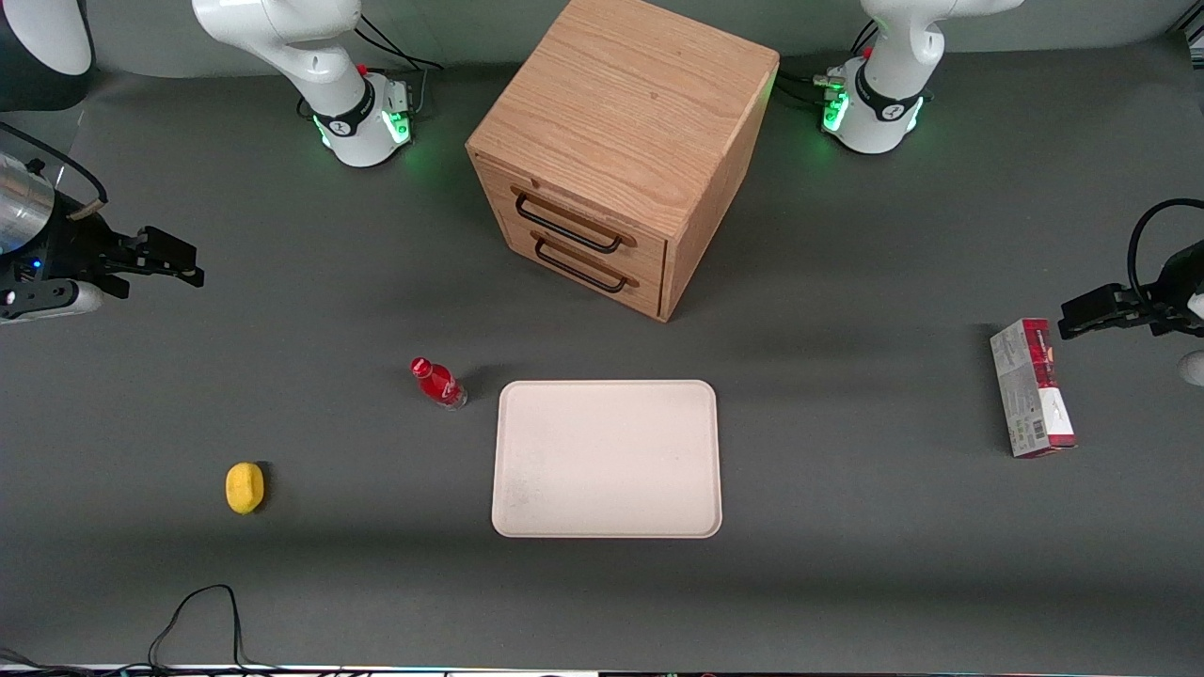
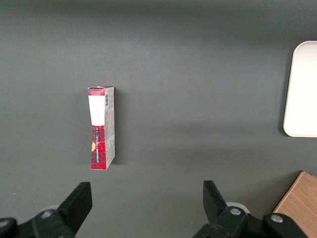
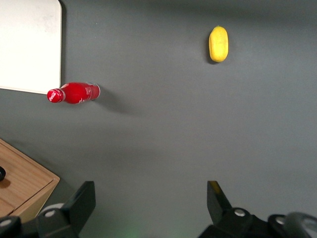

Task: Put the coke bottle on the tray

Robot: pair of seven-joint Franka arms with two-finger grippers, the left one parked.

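The coke bottle (image 1: pixel 438 383) is small and red with a red cap and a clear base. It stands on the grey table just beside a corner of the tray (image 1: pixel 607 459), not on it. The tray is flat, cream-white and bare. My right gripper (image 1: pixel 191 265) hangs above the table at the working arm's end, well away from the bottle. It is open and empty. In the right wrist view the open gripper (image 3: pixel 151 198) has bare table between its fingers, with the bottle (image 3: pixel 74 92) and a tray corner (image 3: pixel 29 44) ahead of it.
A yellow lemon (image 1: pixel 245 487) (image 3: pixel 218 44) lies nearer the front camera, toward the working arm's end. A wooden drawer cabinet (image 1: pixel 621 141) stands farther from the camera than the tray. A red-and-white carton (image 1: pixel 1032 387) (image 2: pixel 102 127) lies toward the parked arm's end.
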